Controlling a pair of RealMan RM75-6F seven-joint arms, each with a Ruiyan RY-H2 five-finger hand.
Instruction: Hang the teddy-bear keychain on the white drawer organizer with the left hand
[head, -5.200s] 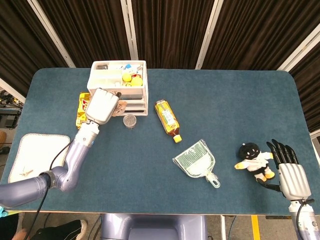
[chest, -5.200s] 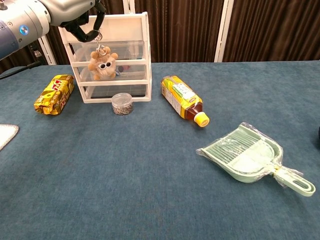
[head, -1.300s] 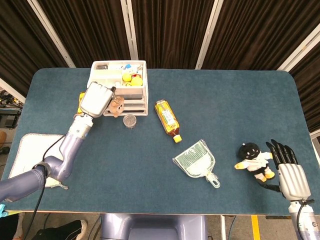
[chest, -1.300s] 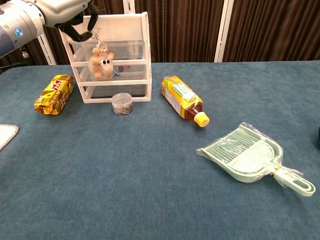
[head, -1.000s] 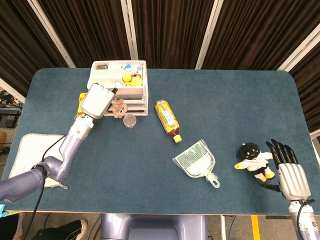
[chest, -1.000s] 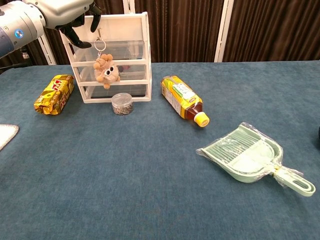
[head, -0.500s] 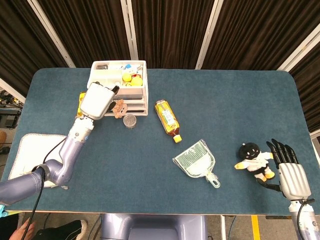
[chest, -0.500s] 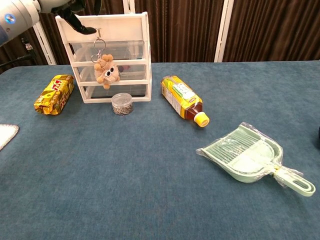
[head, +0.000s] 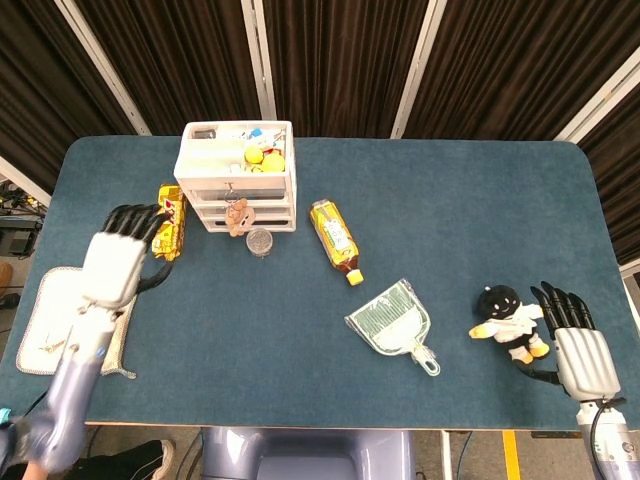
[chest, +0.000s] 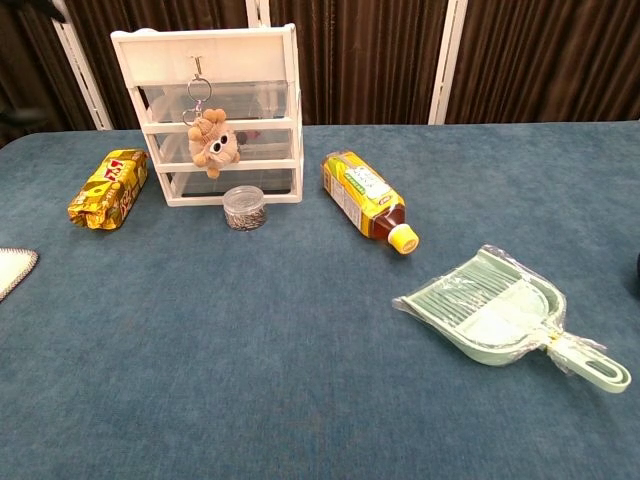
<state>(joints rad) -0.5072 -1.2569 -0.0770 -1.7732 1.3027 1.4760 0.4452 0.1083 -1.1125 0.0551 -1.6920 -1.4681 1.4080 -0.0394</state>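
The teddy-bear keychain (chest: 213, 143) hangs by its ring from a hook on the front of the white drawer organizer (chest: 215, 58), with nothing holding it; the head view shows the keychain (head: 236, 215) against the organizer (head: 238, 205) front. My left hand (head: 118, 258) is open, fingers spread, well to the left of the organizer and above the table's left side, holding nothing. It is almost outside the chest view. My right hand (head: 577, 348) is held open above the table's right front corner, beside a black-headed plush doll (head: 509, 322).
A yellow snack bag (chest: 107, 187) lies left of the organizer and a small clear jar (chest: 243, 207) in front of it. A yellow tea bottle (chest: 365, 201) lies to the right, a green dustpan (chest: 500, 317) further front. A white cloth (head: 60, 318) is at the left edge.
My left hand has let go of the keychain and drawn back leftward and toward the front edge, almost out of the chest view. The keychain stays hanging on the organizer.
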